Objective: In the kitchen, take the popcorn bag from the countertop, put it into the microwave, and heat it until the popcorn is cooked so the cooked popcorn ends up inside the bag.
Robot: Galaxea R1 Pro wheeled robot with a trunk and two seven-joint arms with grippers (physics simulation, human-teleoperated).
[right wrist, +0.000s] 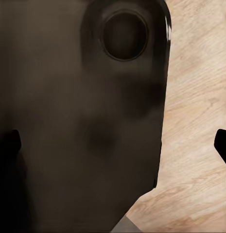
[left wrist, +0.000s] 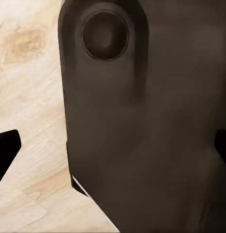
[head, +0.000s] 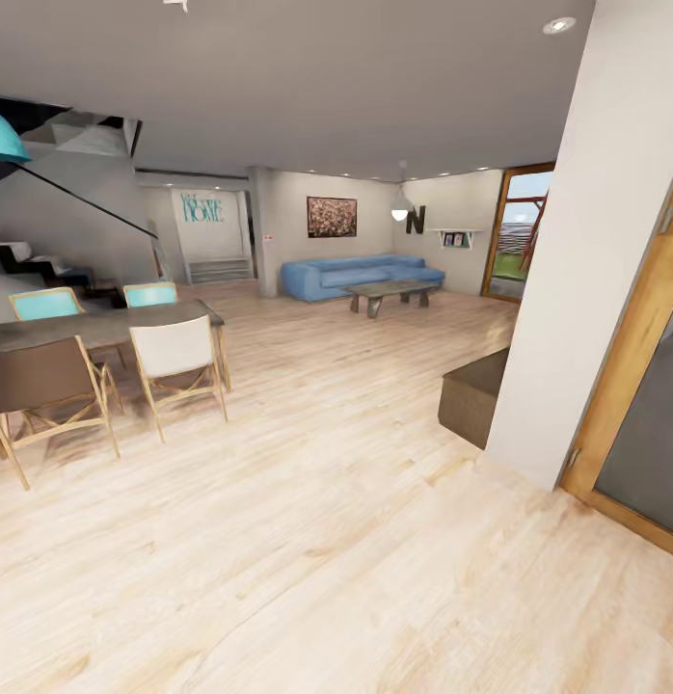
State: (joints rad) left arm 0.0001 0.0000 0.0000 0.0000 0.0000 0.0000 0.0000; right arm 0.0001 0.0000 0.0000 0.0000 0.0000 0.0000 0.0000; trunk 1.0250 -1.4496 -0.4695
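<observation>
Head view, living and dining area, no kitchen fittings in sight; popcorn bag, microwave and countertop not located from these pictures.

- Pale blond plank wood floor [head: 317, 540], covering the whole foreground.
- Dark grey-brown rectangular dining tabletop [head: 95, 326] at the left, ringed by folding wooden-legged chairs: one with a white seat back [head: 173, 349], one with a brown seat back [head: 38, 376], two with turquoise backs [head: 47, 305] on the far side.
- Dark open-tread staircase [head: 33, 262] behind the table, by the left wall.
- Long blue fabric sofa [head: 361, 274] against the far wall, a low grey coffee table [head: 390, 291] just in front of it.
- Dark framed abstract painting [head: 332, 217] above the sofa.
- White pendant lamp [head: 401, 208] hanging near a large dark letter N.
- Broad white square pillar [head: 587, 251] at the right, a low brown box-shaped bench [head: 474, 393] beside its base.
- Wood-framed door [head: 635, 386] at the far right edge.

Left wrist view: left claw [left wrist: 113, 150], dark fingertips [left wrist: 6, 145] at opposite edges, set wide apart, nothing between them but a dark rounded robot body part [left wrist: 142, 121] over floor planks.

Right wrist view: right claw [right wrist: 117, 145], fingertips [right wrist: 222, 143] likewise spread wide, holding nothing, facing a similar dark body part above the floor.
</observation>
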